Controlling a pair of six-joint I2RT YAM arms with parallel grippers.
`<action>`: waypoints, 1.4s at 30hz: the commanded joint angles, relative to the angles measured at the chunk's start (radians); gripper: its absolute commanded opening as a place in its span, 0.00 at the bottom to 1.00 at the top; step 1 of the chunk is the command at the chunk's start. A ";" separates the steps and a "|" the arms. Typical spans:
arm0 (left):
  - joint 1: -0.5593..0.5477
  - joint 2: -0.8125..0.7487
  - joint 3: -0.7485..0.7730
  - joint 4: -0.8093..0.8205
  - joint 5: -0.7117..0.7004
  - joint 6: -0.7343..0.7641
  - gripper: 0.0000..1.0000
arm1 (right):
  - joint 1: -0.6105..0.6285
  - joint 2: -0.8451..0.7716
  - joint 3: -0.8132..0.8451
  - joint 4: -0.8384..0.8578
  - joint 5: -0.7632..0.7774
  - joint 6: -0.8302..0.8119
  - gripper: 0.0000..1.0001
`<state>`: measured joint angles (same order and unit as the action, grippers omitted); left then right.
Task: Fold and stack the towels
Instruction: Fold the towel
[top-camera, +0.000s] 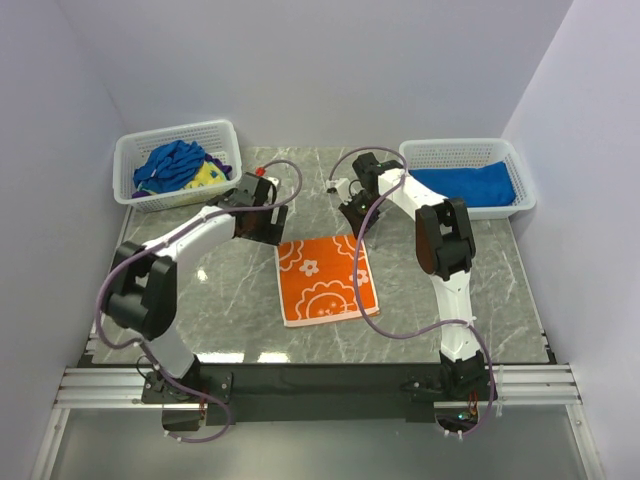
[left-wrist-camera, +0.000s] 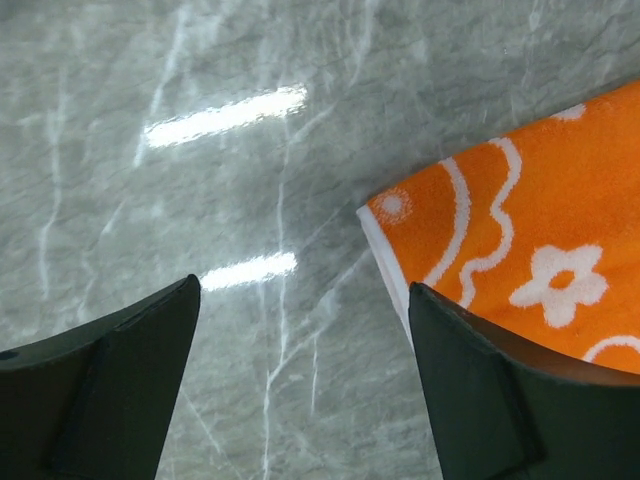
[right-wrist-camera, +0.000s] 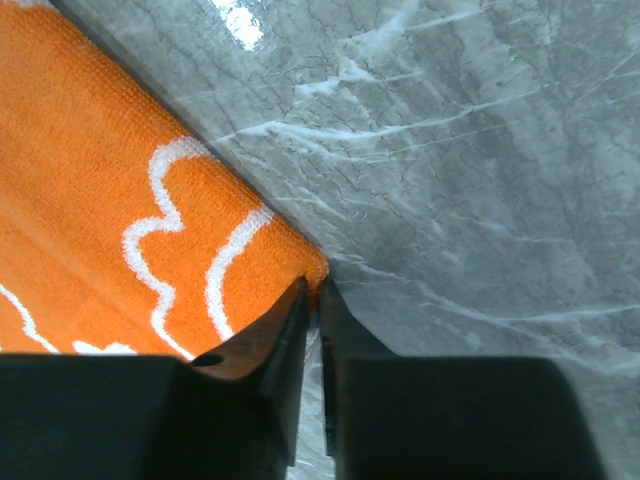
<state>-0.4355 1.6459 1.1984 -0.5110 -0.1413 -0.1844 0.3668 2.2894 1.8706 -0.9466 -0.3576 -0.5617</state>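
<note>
The orange towel (top-camera: 325, 280) lies spread flat in the middle of the tabletop (top-camera: 230, 310). The right claw (right-wrist-camera: 312, 290) is pinched almost closed on its far right corner. The left claw (left-wrist-camera: 305, 290) stands wide open and empty, with the far left corner still below it. This looks like the grasping step of the fold: the left claw probably needs to go down and close before both lift the far edge nearward.

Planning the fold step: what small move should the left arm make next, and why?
Probably lower the left gripper to the far-left corner of the orange towel, then close it: its jaws stand open with that corner still below them, while the right gripper pinches the far-right corner.
</note>
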 joint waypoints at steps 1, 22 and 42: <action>0.001 0.069 0.076 -0.004 0.058 0.036 0.90 | 0.011 0.010 -0.025 -0.003 0.022 -0.007 0.10; 0.003 0.299 0.204 -0.038 0.169 0.076 0.57 | 0.021 0.005 -0.047 0.009 0.039 -0.004 0.04; 0.012 0.465 0.184 -0.096 0.207 0.053 0.41 | 0.023 -0.013 -0.074 0.017 0.055 0.003 0.04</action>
<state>-0.4286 2.0098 1.4109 -0.5663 0.0174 -0.1246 0.3748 2.2742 1.8381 -0.9169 -0.3389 -0.5587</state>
